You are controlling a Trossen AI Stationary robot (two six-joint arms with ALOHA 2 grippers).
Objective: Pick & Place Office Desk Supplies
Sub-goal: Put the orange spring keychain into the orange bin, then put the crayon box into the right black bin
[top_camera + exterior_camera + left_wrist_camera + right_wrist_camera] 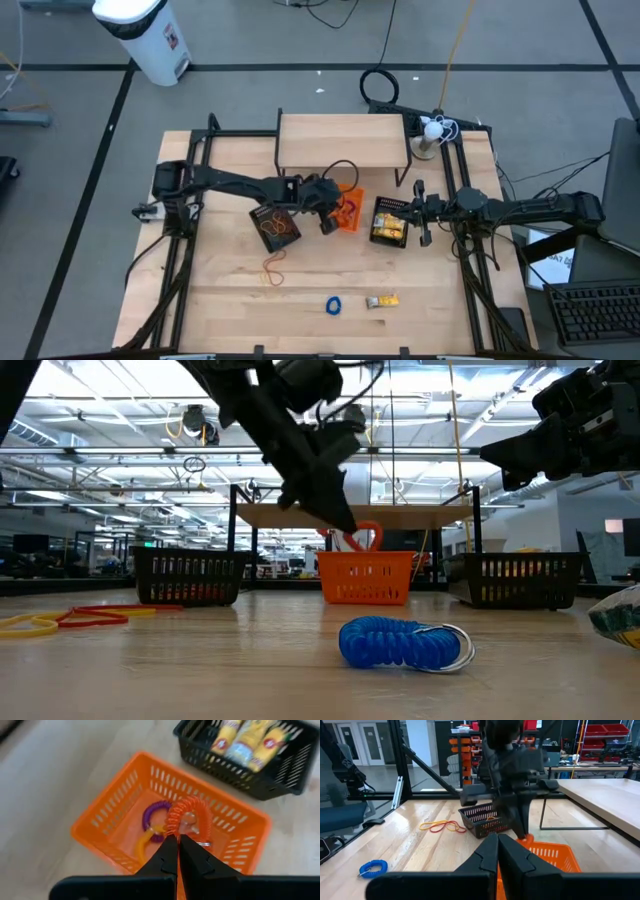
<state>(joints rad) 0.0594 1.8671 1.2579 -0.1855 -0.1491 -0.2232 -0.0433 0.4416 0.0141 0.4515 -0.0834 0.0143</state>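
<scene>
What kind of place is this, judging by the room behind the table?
Most likely a robotics lab or workshop in a large industrial hall. The low view shows a high ceiling with exposed beams and strip lights, the right wrist view shows storage shelves with red bins, and cables lie on the grey floor beside the wooden table.

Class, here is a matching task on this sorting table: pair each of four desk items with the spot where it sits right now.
Things:
1. orange coil
2. purple coil
3. blue coil
4. rubber bands

Places:
A. lying alone on the bare table, near its front edge
B. on the table in front of the left black bin
C. held in the left pincer over the orange bin
D. lying on the orange bin's floor

Pairs: 1-C, 2-D, 3-A, 4-B
</scene>
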